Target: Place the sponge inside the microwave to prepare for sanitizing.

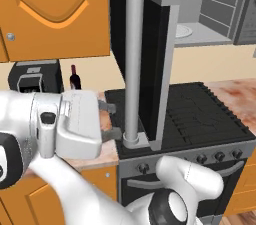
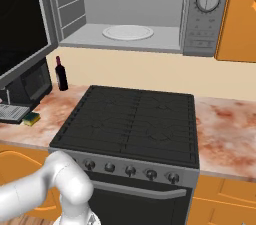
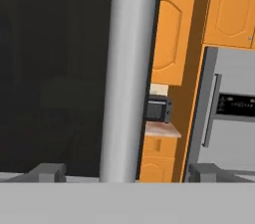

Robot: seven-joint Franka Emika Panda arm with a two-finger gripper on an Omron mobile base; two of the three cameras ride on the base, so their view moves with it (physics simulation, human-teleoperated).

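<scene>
The microwave (image 2: 200, 19) hangs above the stove with its black glass door (image 1: 150, 59) swung wide open. Inside it, the white turntable (image 2: 127, 32) lies bare. My gripper (image 1: 117, 120) is open at the lower end of the door's long grey bar handle (image 1: 133, 64). In the hand view the handle (image 3: 129, 68) runs between my two spread fingertips (image 3: 47, 172), with a gap on each side, and nothing is held. The sponge (image 2: 31, 118), yellow with a green top, lies on the counter at the far left, in front of the coffee machine.
A black stove (image 2: 135, 119) sits under the microwave. The black coffee machine (image 1: 35, 76) and a wine bottle (image 2: 61, 74) stand on the counter left of it. Orange cabinets (image 1: 50, 9) hang above. The counter (image 2: 225, 129) continues right of the stove. A grey fridge (image 3: 229, 108) shows past the door.
</scene>
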